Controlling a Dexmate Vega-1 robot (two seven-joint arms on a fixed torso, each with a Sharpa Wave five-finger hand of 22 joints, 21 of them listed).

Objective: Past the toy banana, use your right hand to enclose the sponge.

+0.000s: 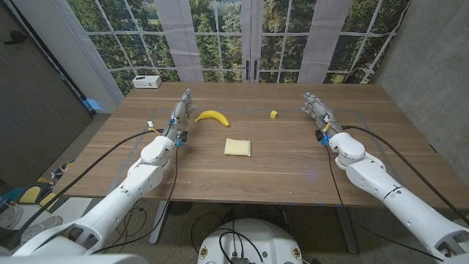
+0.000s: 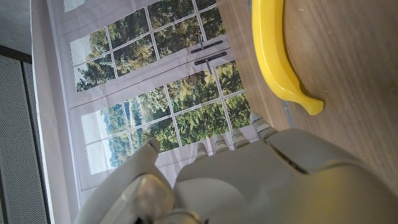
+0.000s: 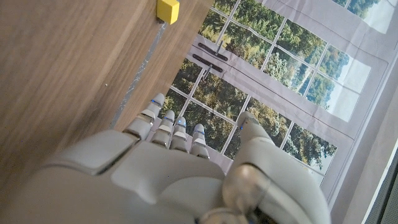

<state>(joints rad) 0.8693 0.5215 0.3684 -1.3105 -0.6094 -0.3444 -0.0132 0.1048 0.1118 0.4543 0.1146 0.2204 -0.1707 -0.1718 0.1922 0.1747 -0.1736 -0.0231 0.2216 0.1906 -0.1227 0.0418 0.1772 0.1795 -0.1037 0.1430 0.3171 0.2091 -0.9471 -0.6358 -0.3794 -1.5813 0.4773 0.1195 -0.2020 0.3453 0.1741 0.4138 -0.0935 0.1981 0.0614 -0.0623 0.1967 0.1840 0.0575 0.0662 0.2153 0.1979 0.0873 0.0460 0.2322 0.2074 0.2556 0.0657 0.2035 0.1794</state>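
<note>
A pale yellow square sponge [image 1: 237, 147] lies near the middle of the wooden table [image 1: 293, 165]. Behind it and to the left lies the yellow toy banana [image 1: 212, 116] [image 2: 273, 56]. My right hand [image 1: 317, 108] [image 3: 174, 168] stands at the table's right side, fingers straight and together, holding nothing, well to the right of the sponge. My left hand [image 1: 181, 111] [image 2: 249, 174] stands just left of the banana, fingers extended, not touching it.
A small yellow cube [image 1: 273, 114] [image 3: 167, 10] sits behind the sponge toward the right hand. A white box [image 1: 146, 81] stands at the table's far left corner. Windows run behind the table's far edge.
</note>
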